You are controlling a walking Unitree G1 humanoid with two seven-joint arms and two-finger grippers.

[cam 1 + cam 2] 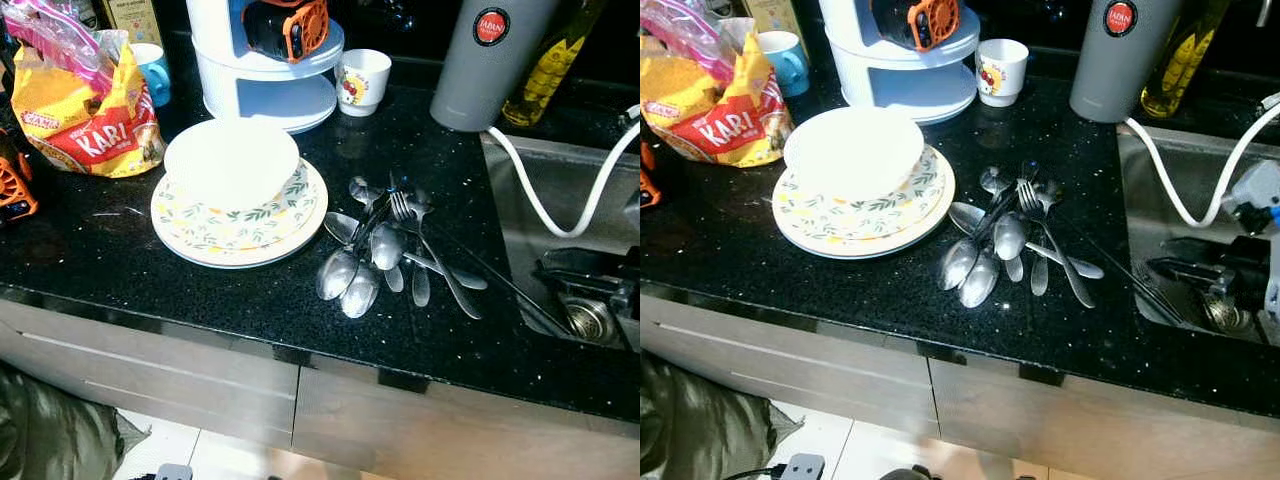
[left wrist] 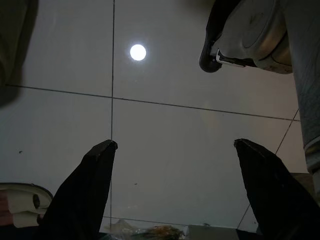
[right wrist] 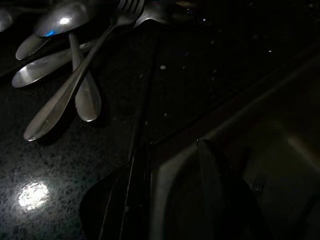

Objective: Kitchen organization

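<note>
Cutlery first: my pile of spoons and a fork lies loose at centre frame on the black tabletop, unsorted, so most of the tidying looks undone. Left of it, a white bowl sits stacked on leaf-patterned plates, which seems settled. My right gripper hovers at the sink edge near the handles, fingers slightly parted, holding nothing. My left gripper hangs wide open over floor tiles. Upper left, a snack bag reads "KARI".

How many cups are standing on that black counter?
2: a blue cup behind the snack bag, and a white printed cup beside the white rack. Others may be hidden.
</note>
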